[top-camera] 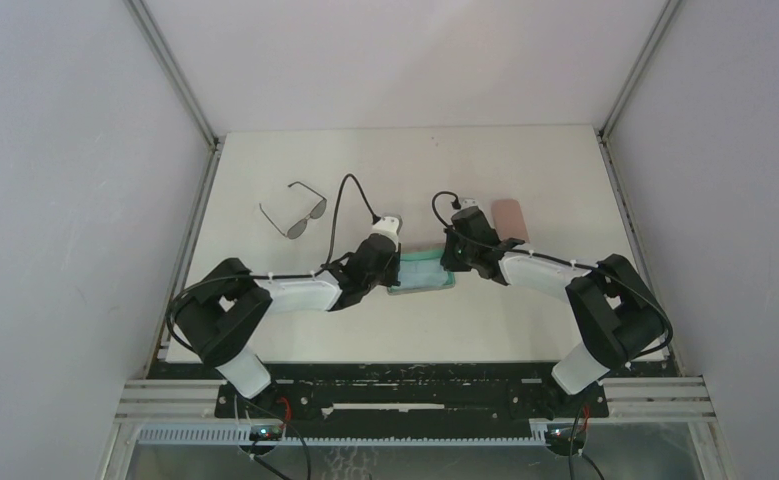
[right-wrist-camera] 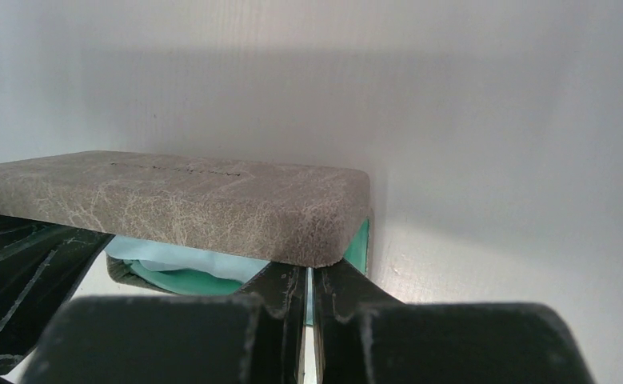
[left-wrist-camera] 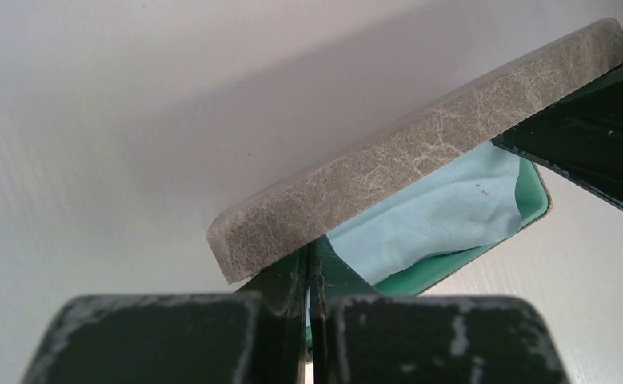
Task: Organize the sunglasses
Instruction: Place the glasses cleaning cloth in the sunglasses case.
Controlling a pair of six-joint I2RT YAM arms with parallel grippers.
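Both claws were shut tight. The left gripper (left-wrist-camera: 308, 268) had its closed tips wedged under one end of the lid (left-wrist-camera: 420, 152) of the grey-brown case (top-camera: 435, 280), and the right gripper (right-wrist-camera: 309, 280) was under the other end. The lid stood tilted above the teal base (left-wrist-camera: 536, 204) and the light blue cloth (left-wrist-camera: 436, 216). Whether either claw nipped a thin edge of the base I could not tell. The sunglasses (top-camera: 293, 211), the one pair in sight, lay toward the far left corner of the table (top-camera: 525, 320), well apart from the case near the table's middle. The likeliest trouble was the lid slipping off those narrow tips and dropping closed, since nothing plainly clamped it. If one arm left to fetch the sunglasses, the lone tip might twist or skid the light case across the smooth table. The two wrists also sat close together, so a careless swing could knock them against each other.
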